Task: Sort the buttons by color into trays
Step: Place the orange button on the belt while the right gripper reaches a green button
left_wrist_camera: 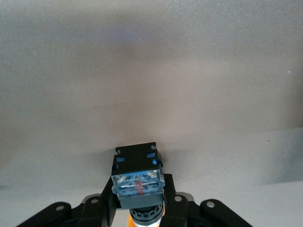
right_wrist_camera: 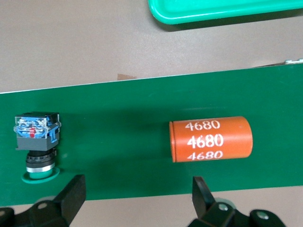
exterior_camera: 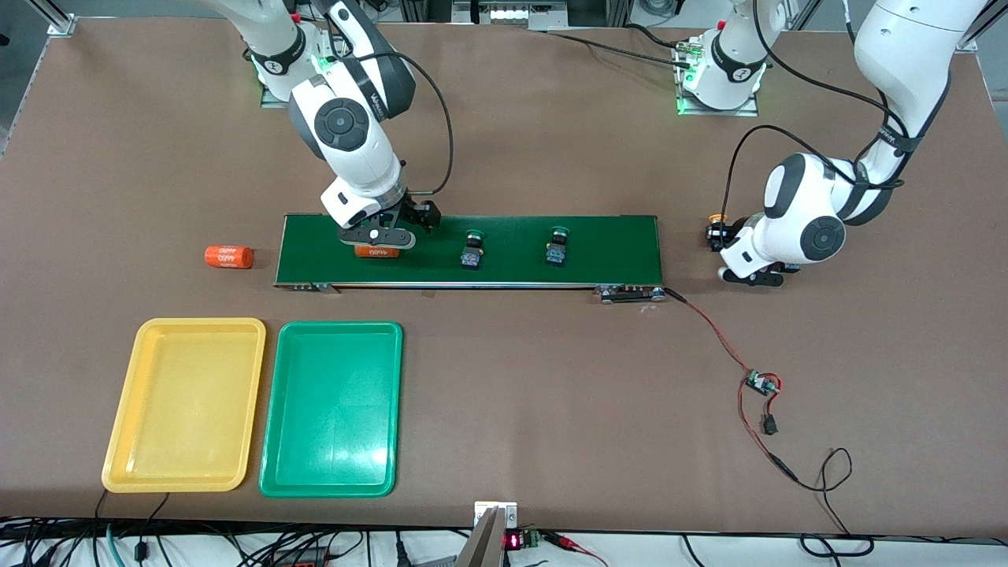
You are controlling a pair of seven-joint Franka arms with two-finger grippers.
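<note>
Two green-capped buttons (exterior_camera: 472,250) (exterior_camera: 557,246) stand on the dark green conveyor belt (exterior_camera: 606,252). One of them (right_wrist_camera: 37,142) also shows in the right wrist view. My left gripper (exterior_camera: 720,236) (left_wrist_camera: 138,201) is low over the table just off the belt's end at the left arm's end. It is shut on a yellow-capped button (exterior_camera: 716,227) (left_wrist_camera: 137,175). My right gripper (exterior_camera: 379,234) (right_wrist_camera: 137,198) hangs open over the belt, above an orange cylinder (exterior_camera: 376,252) (right_wrist_camera: 210,139), holding nothing. The yellow tray (exterior_camera: 185,405) and the green tray (exterior_camera: 331,409) (right_wrist_camera: 222,9) lie side by side, nearer the front camera than the belt.
A second orange cylinder (exterior_camera: 228,257) lies on the table beside the belt at the right arm's end. Red and black wires with a small circuit board (exterior_camera: 760,383) run from the belt's other end toward the table's front edge.
</note>
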